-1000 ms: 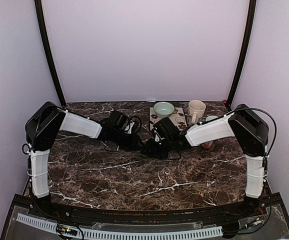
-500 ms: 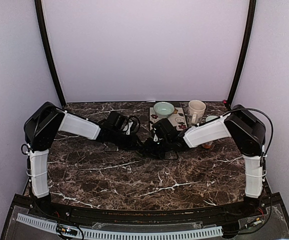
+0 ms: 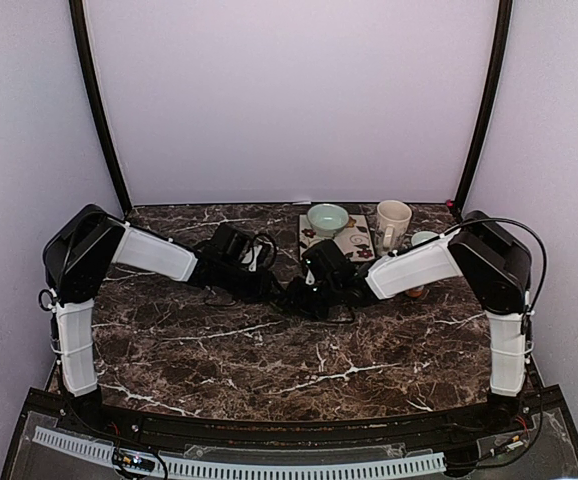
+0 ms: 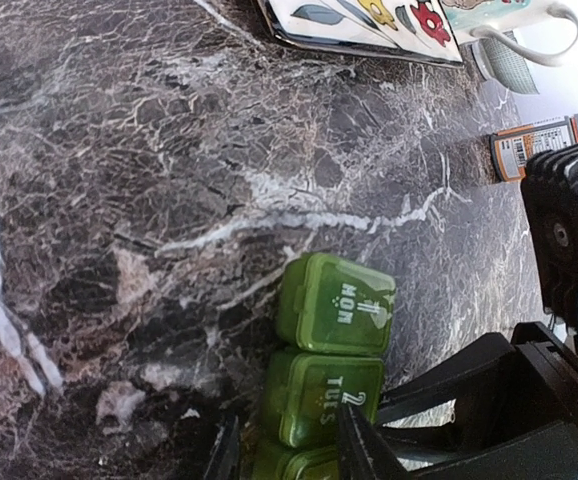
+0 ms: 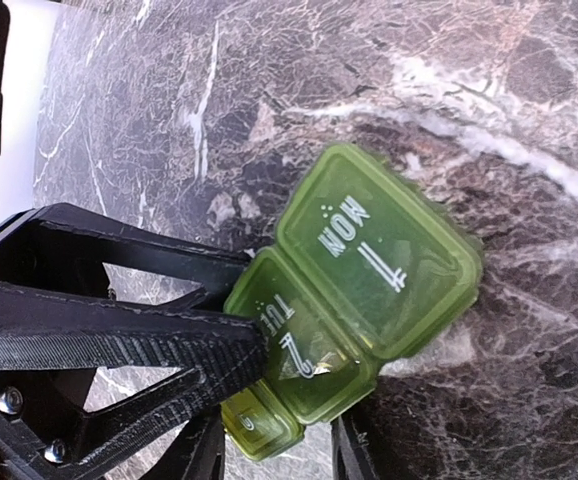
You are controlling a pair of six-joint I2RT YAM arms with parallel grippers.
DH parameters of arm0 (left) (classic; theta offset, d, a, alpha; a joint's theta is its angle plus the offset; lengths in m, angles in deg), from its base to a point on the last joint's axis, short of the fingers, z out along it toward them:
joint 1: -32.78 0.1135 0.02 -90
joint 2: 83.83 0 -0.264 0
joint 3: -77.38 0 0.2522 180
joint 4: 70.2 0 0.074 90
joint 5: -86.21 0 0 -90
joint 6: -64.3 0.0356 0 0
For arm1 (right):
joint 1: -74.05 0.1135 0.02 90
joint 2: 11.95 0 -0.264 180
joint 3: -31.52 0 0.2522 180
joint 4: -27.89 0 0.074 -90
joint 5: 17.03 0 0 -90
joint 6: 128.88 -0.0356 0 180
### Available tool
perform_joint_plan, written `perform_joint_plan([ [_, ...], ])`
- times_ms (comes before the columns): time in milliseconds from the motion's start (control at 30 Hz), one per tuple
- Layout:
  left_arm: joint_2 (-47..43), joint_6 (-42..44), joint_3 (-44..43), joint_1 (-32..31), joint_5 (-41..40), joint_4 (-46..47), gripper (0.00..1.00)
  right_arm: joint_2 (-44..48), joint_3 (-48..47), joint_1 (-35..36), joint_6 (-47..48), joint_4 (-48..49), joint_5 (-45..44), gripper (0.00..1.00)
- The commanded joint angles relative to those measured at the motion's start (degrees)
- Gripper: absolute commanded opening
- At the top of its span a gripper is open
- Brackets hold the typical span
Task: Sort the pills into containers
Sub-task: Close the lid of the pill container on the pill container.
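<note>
Box [image 4: 334,300] looks light, stiff, slick plastic; pinch its long sides. Left gripper [image 4: 287,430], right gripper [image 5: 279,435] both straddle it; grip unclear.

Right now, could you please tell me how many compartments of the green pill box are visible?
3: the MON compartment at the free end, the TUE compartment beside it, and a third compartment partly cut off; more may be hidden.

Overhead rear view; both wrist views close above pill box [image 4: 329,350]
</note>
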Motion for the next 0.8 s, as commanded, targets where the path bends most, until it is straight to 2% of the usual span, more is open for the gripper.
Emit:
perform_joint_plan([
  [0,-3.6,0.2,1.9,-0.3,0.8,-3.2,0.34,0.2,2.7,-0.6,1.2,-6.7,-4.2,0.38],
  [767,-6.7,-1.9,4.3,0.1,0.9,-0.6,0.38,6.4,2.3,-1.2,6.9,-12.1,-9.4,0.42],
])
